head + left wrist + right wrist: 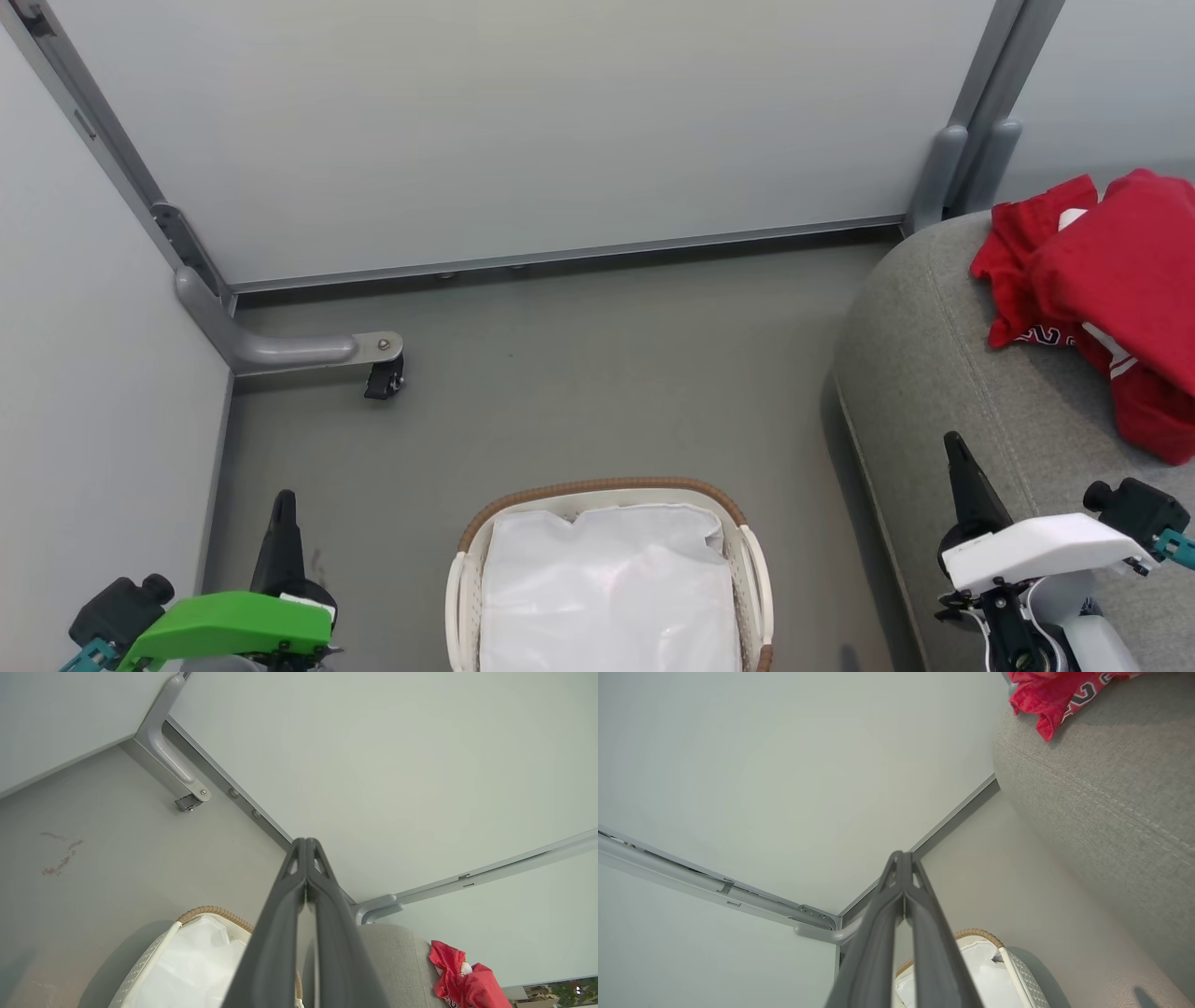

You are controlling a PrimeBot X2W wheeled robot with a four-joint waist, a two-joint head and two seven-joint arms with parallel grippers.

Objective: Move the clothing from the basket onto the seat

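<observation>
The red clothing (1111,289) lies bunched on the grey seat (943,392) at the right; it also shows in the left wrist view (460,982) and the right wrist view (1050,695). The white basket (597,499) with its brown rim stands on the floor at bottom centre, and inside it I see just the white cloth liner (607,588). My left gripper (283,504) is shut and empty at the lower left, left of the basket. My right gripper (954,448) is shut and empty at the lower right, over the seat's front edge.
Pale partition walls close the space at the back and left. A grey metal foot with a black caster (383,378) juts onto the floor at the left. Open grey floor (597,373) lies between the basket and the back wall.
</observation>
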